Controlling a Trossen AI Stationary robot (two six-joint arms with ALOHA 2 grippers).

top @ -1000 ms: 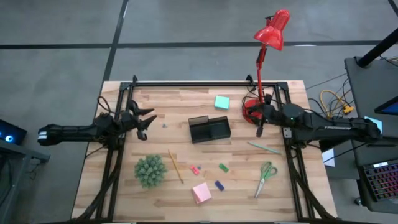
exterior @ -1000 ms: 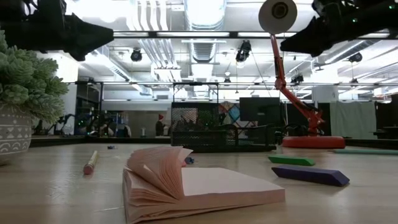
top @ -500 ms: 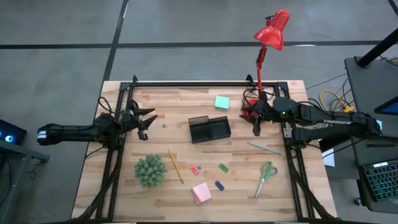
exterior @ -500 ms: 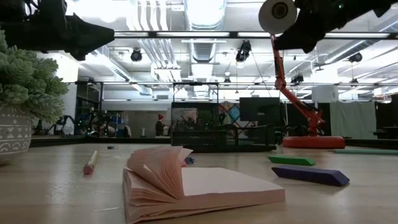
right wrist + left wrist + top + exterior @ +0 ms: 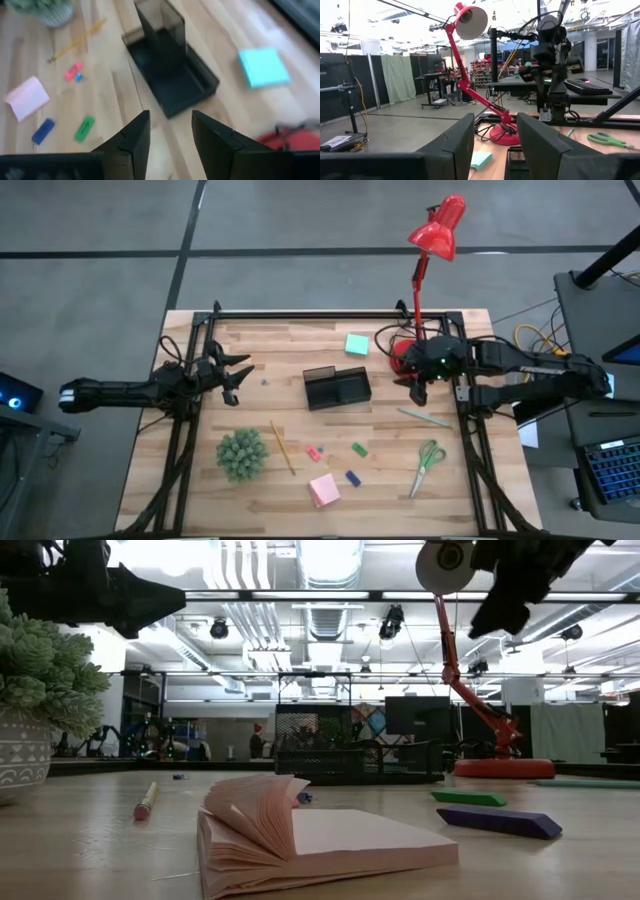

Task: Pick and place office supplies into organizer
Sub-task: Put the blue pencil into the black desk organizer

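— Wooden counter (image 5: 260,345), seen from above: what lies on it?

— A black organizer (image 5: 337,388) sits near the middle, a little toward the far edge, with its compartments bare. A teal sticky-note pad (image 5: 356,344) lies beyond it, close to the far edge. Toward the near edge are a yellow pencil (image 5: 282,447), a small pink eraser (image 5: 313,452), a green eraser (image 5: 359,449), a blue eraser (image 5: 352,477) and a pink sticky-note pad (image 5: 323,490).

— And toward the right edge?

— A thin teal pen (image 5: 424,417) lies there, with green-handled scissors (image 5: 428,463) nearer the front. A red lamp (image 5: 432,240) stands by the far right corner.

— Where is the right tool?

— The right tool (image 5: 417,392) hangs above the counter between the organizer and the lamp's base, pointing down. Its fingers (image 5: 131,141) stand apart with nothing between them; its own camera looks down on the organizer, the teal pad and the erasers.

— The left one?

— The left tool (image 5: 236,375) waits over the left edge, well apart from the supplies, fingers (image 5: 453,147) spread and holding nothing.

— Anything else?

— A green spiky plant (image 5: 241,453) in a pot stands near the front left, just beside the pencil. From counter height, the pink pad's sheets are curled up at one end.
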